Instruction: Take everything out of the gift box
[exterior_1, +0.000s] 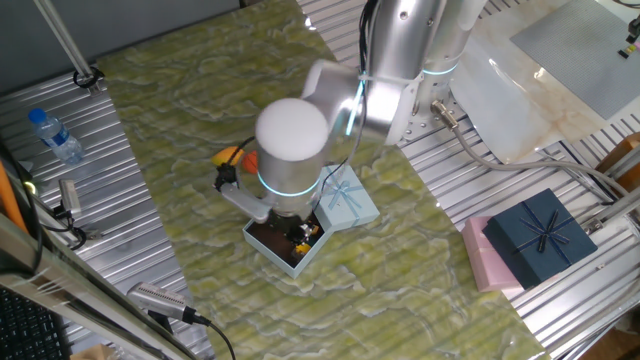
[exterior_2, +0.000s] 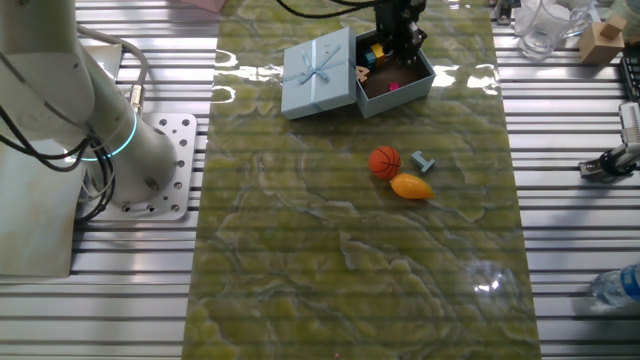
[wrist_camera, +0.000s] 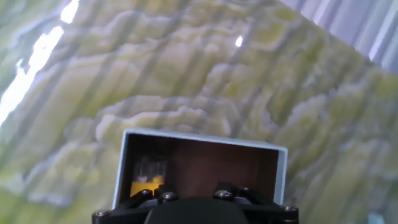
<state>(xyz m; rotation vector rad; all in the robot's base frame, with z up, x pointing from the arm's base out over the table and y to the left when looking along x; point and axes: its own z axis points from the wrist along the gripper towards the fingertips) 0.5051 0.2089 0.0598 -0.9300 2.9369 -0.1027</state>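
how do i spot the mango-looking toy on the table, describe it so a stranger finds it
Start at the open pale-blue gift box on the green marbled mat. Out on the mat sit three small toys: the mango lies touching the round orange basketball, near a small grey-blue piece. It alone is elongated and yellow-orange.

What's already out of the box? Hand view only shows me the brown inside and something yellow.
Observer: Three things lie on the mat: an orange basketball, a yellow-orange mango and a small grey-blue piece.
Operator: Anything left besides the yellow bit?
Observer: Yes, a magenta piece lies on the floor of the gift box.
Operator: Where's the lid?
Observer: The lid is off, right beside the box, bow facing up.
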